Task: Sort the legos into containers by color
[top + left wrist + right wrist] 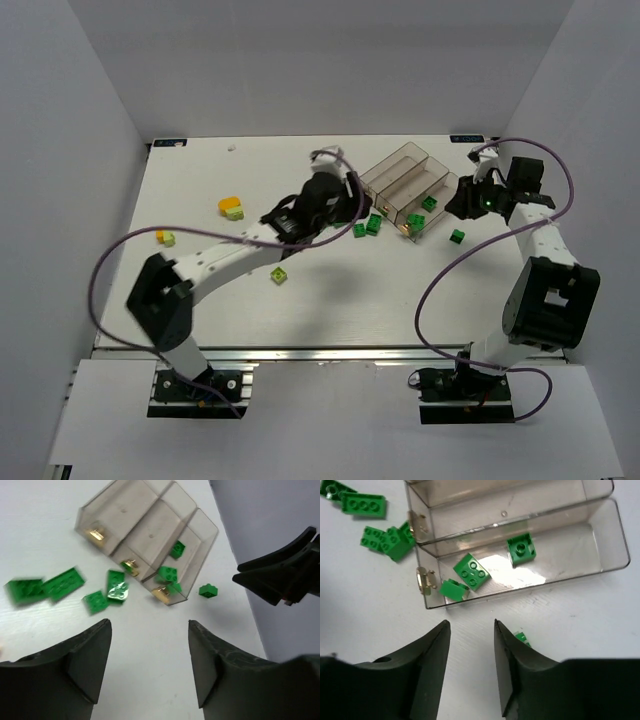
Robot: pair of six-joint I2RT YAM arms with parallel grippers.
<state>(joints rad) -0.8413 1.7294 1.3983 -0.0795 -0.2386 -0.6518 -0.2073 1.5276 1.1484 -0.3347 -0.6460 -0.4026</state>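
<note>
Three joined clear smoky bins (pixel 398 170) lie at the back middle; they also show in the left wrist view (pixel 120 510) and right wrist view (pixel 565 560). The right-hand bin holds three dark green bricks (pixel 471 571). Several dark green bricks (pixel 367 227) lie loose by the bins' near end (pixel 62 583). One dark green brick (pixel 457 236) lies alone to the right (pixel 208 591). An orange-yellow brick (pixel 230 207) and pale lime brick (pixel 279 275) lie at the left. My left gripper (pixel 350 198) (pixel 149 622) is open and empty. My right gripper (pixel 458 203) (pixel 471 622) is open and empty beside the right-hand bin.
A small orange and lime pair (pixel 165 237) lies near the table's left edge. White walls stand round the table on three sides. The right arm's black gripper body (pixel 285 575) shows in the left wrist view. Purple cables loop over both arms.
</note>
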